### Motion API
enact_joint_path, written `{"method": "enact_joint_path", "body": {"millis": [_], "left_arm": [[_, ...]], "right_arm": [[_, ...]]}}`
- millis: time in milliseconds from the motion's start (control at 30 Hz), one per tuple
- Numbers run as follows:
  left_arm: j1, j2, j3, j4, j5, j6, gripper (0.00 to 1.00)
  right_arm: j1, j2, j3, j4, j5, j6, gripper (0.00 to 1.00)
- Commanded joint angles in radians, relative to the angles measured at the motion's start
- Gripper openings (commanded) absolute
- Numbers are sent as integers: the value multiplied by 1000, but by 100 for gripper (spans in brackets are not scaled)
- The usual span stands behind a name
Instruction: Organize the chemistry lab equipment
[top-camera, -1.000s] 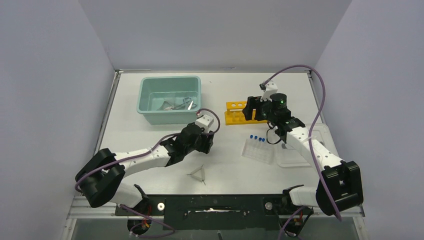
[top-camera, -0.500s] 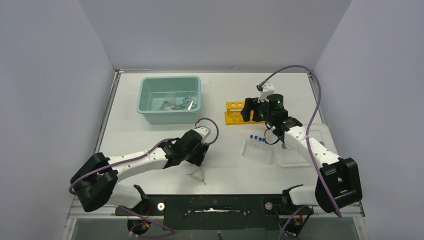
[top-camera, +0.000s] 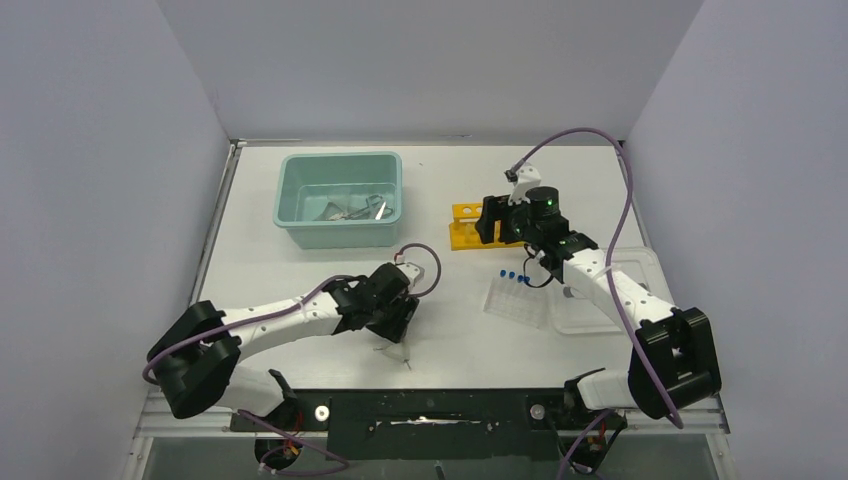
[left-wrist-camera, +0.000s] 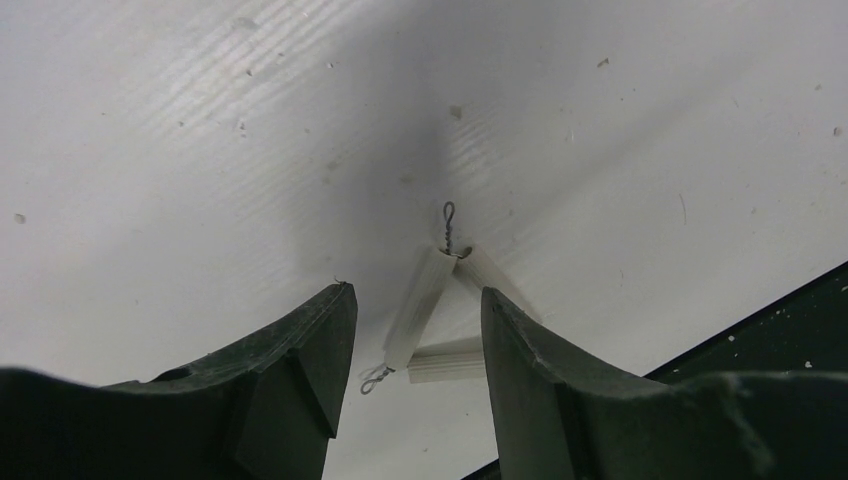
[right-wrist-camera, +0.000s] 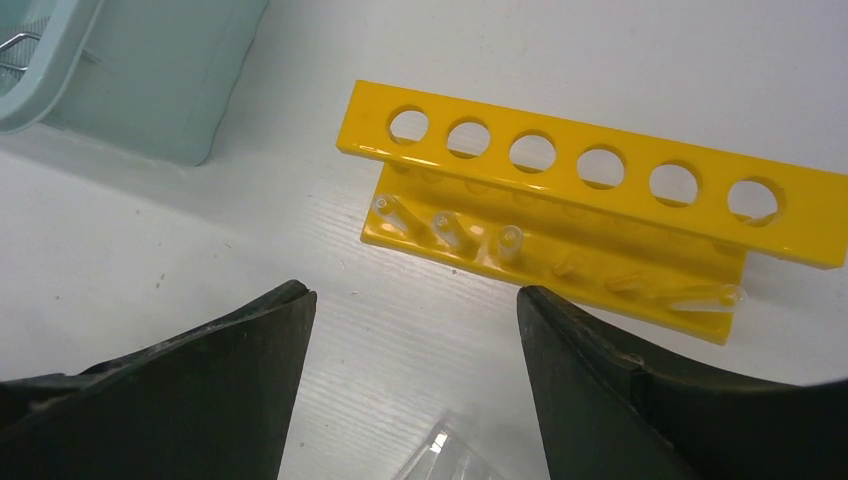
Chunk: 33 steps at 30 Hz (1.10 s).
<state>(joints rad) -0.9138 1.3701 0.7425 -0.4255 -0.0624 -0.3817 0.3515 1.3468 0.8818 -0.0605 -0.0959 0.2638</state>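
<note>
A white pipe-clay triangle with twisted wire ends (top-camera: 398, 349) lies near the table's front edge. My left gripper (top-camera: 400, 326) is open and low over it. In the left wrist view the triangle (left-wrist-camera: 425, 300) lies between the spread fingers of the left gripper (left-wrist-camera: 415, 295), not touched. My right gripper (top-camera: 493, 222) is open and empty over the yellow tube rack (top-camera: 465, 229). The rack (right-wrist-camera: 590, 190) fills the right wrist view ahead of the right gripper (right-wrist-camera: 413, 292). Blue-capped tubes (top-camera: 514, 277) lie in a clear pack. Metal forceps (top-camera: 366, 207) lie in the teal tub (top-camera: 340, 160).
A translucent white lid (top-camera: 605, 310) lies at the right, under the right arm. The tub's corner (right-wrist-camera: 150, 80) shows at the upper left of the right wrist view. A clear plastic corner (right-wrist-camera: 450, 452) shows below the right fingers. The black front rail (top-camera: 430, 408) runs close in front of the triangle.
My left gripper has moved toward the front edge and come down over the triangle. My right gripper has barely moved, over the yellow rack.
</note>
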Motion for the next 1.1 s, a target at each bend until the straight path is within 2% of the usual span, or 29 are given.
{"method": "enact_joint_path", "body": {"millis": [0, 467, 700, 1067], "left_arm": [[-21, 22, 11, -13, 36, -27, 47], [-48, 150, 43, -53, 13, -44, 39], [-48, 167, 67, -45, 17, -45, 12], [-47, 146, 229, -125, -34, -4, 2]], "right_arm": [[13, 4, 46, 37, 22, -4, 76], [18, 7, 46, 37, 28, -2, 76], [17, 12, 46, 39, 28, -2, 76], [15, -15, 53, 30, 48, -7, 76]]}}
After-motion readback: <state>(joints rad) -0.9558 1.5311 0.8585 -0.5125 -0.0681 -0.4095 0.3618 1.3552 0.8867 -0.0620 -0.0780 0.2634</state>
